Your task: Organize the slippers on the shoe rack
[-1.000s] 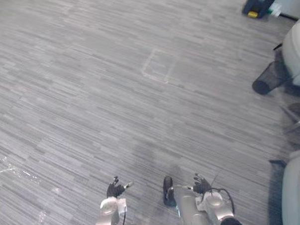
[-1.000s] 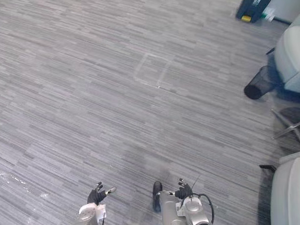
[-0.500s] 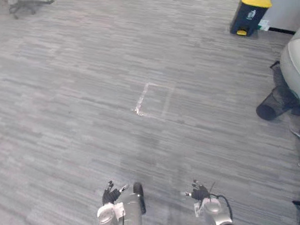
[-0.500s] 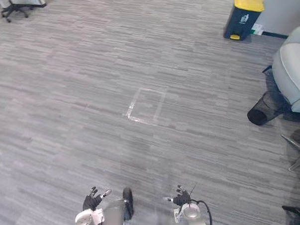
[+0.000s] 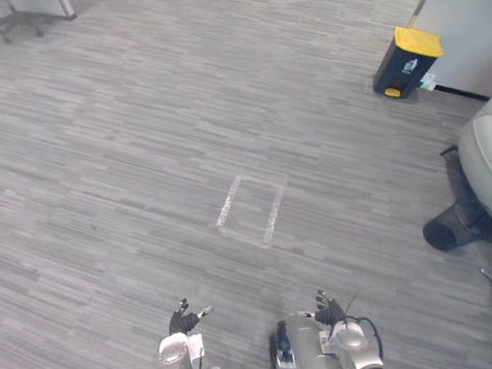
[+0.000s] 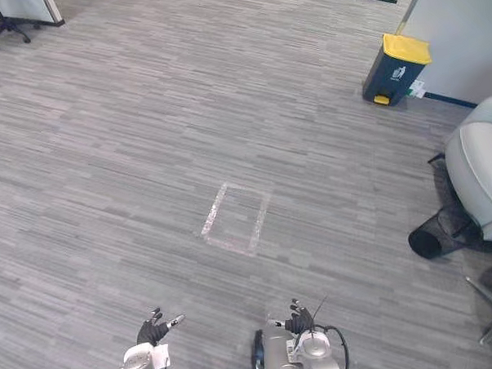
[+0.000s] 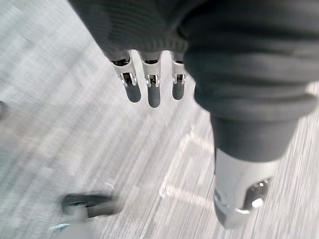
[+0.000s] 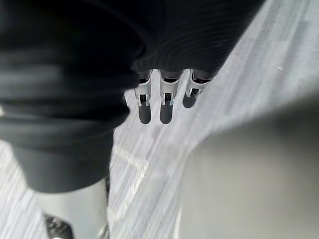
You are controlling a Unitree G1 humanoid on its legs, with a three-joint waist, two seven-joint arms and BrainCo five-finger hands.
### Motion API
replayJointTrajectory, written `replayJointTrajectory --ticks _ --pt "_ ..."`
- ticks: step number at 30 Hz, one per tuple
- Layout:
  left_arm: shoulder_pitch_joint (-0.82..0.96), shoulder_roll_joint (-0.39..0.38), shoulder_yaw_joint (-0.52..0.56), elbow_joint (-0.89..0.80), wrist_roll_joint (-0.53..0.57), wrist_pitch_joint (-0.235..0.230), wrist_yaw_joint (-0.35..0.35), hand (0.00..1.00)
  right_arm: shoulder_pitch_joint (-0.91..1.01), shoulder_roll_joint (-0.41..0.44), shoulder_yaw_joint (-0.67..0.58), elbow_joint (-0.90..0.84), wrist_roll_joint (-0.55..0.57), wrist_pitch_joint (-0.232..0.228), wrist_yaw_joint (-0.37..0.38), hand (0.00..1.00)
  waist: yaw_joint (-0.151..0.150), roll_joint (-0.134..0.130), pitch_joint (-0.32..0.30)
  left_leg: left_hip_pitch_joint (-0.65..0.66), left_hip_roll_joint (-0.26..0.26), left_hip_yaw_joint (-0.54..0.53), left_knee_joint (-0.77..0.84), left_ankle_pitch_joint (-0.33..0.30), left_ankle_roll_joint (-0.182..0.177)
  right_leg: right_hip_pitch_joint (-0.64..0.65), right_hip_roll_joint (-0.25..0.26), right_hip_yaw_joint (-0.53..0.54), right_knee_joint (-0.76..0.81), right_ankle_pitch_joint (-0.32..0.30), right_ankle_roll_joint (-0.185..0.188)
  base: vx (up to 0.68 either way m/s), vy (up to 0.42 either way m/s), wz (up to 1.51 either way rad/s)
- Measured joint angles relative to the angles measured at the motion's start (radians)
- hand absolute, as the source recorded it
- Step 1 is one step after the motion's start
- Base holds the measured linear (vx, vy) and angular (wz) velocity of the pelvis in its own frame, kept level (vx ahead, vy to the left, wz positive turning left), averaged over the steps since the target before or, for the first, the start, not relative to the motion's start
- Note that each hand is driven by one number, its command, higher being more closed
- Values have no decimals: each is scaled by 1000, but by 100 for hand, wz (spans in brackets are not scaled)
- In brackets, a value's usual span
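Slippers and shoe rack: where they sat, and which way the slippers pointed, could not be told from these views. At far left, well away, stood an office chair's wheeled base (image 6: 2,25). Nearer, low in the head views, the left hand (image 5: 185,320) hung above the grey striped floor (image 5: 130,157), its fingers (image 7: 153,94) straight and spread from the thumb, holding nothing. Ahead of both hands, between them, a pale taped rectangle (image 5: 251,210) marked the floor. The right hand (image 5: 329,313) hung level with the left, its fingers (image 8: 166,107) straight too, the palm empty. Further right and well ahead, a dark bin with a yellow lid (image 5: 405,61) stood upright beside a grey wall (image 6: 460,36). At the right edge a black mesh wastebasket (image 6: 434,235) stood upright just beside a pale grey seat (image 6: 478,178).
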Motion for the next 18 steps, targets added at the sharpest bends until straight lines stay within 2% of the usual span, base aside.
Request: replayJointTrajectory --ticks 1,2,3,5,6,7,8,9,10,11,12,13,14,15,16,17,18 --pt "3 -12 2 9 8 -1 -1 0 0 4 -5 0 0 -1 0 0 2 31 -17 -24 27 -3 63 1 -1 -9 18 -11 38 -50 -12 354 -155 -10" --pt "10 -23 6 11 12 -1 -1 0 0 4 -12 -3 0 0 0 0 0 51 -19 -48 49 -12 136 6 -11 2 33 -24 48 -72 -21 588 -236 -1" --pt "7 -38 25 10 17 -1 -2 0 2 4 -24 -18 -2 4 1 0 -2 67 -14 -117 79 -43 323 41 -64 41 53 -38 48 -112 -35 571 -212 8" --pt "20 -62 58 -13 18 0 -4 0 23 -1 -24 -41 -1 18 -1 0 2 90 -6 -256 136 -106 704 190 -137 162 103 -42 2 -156 -68 593 -187 4" --pt "34 -69 70 -36 18 0 -8 0 29 1 -20 -41 -1 21 -3 0 9 93 -4 -323 164 -98 876 176 -141 227 129 -35 -26 -182 -93 525 -114 -23" --pt "45 -66 71 -56 18 0 -14 0 34 7 -8 -41 1 23 -5 0 15 83 1 -377 181 -72 988 148 -136 292 144 -22 -54 -201 -105 527 -70 -37" --pt "57 -63 70 -71 17 1 -19 0 39 15 -1 -41 2 24 -6 0 29 73 1 -419 185 -47 1028 123 -128 341 149 -2 -80 -213 -108 615 -53 -47" --pt "66 -58 70 -94 17 -1 -22 0 49 27 -2 -38 2 25 -6 0 37 58 -6 -481 182 -9 1016 91 -108 393 149 25 -115 -223 -108 611 -11 -61" --pt "63 -57 71 -99 17 -2 -22 0 47 31 -4 -22 3 26 -6 0 49 51 -11 -526 178 26 960 51 -82 435 145 54 -138 -218 -99 518 14 -73" --pt "59 -57 71 -99 17 -1 -22 0 44 34 -5 -17 4 30 -6 0 59 50 -11 -560 165 35 879 25 -73 468 141 79 -161 -217 -97 439 43 -83" --pt "54 -57 71 -100 17 -2 -23 0 37 37 -7 -15 7 30 -6 0 65 47 -8 -588 137 28 771 6 -72 495 127 110 -182 -218 -94 524 154 -92" --pt "50 -52 70 -100 17 -3 -24 0 26 40 -10 3 7 29 -7 0 67 36 -2 -607 76 -5 567 11 -78 522 92 145 -194 -231 -72 500 188 -96" --pt "47 -50 68 -99 18 -2 -24 0 18 40 -18 15 7 30 -7 0 66 34 -1 -622 34 -54 419 38 -83 536 67 168 -196 -245 -52 505 228 -100" --pt "43 -53 62 -95 17 -2 -24 0 22 33 -28 19 6 29 -7 0 66 42 -3 -623 11 -107 274 101 -90 549 58 193 -202 -258 -32 519 280 -111" --pt "49 -57 50 -87 17 -3 -23 0 38 15 -27 24 2 30 -8 0 76 64 -13 -627 12 -133 247 247 -96 567 58 225 -211 -283 -3 652 340 -100" --pt "31 -31 38 -64 17 -2 -22 0 25 27 -26 36 -2 28 -7 0 66 37 -22 -626 -20 -103 293 198 -58 581 9 245 -192 -302 16 634 330 -68" --pt "20 -20 27 -50 17 -2 -23 0 30 29 -28 43 -2 29 -7 0 60 29 -23 -625 -29 -96 306 180 -48 569 0 249 -159 -303 17 416 217 -27"
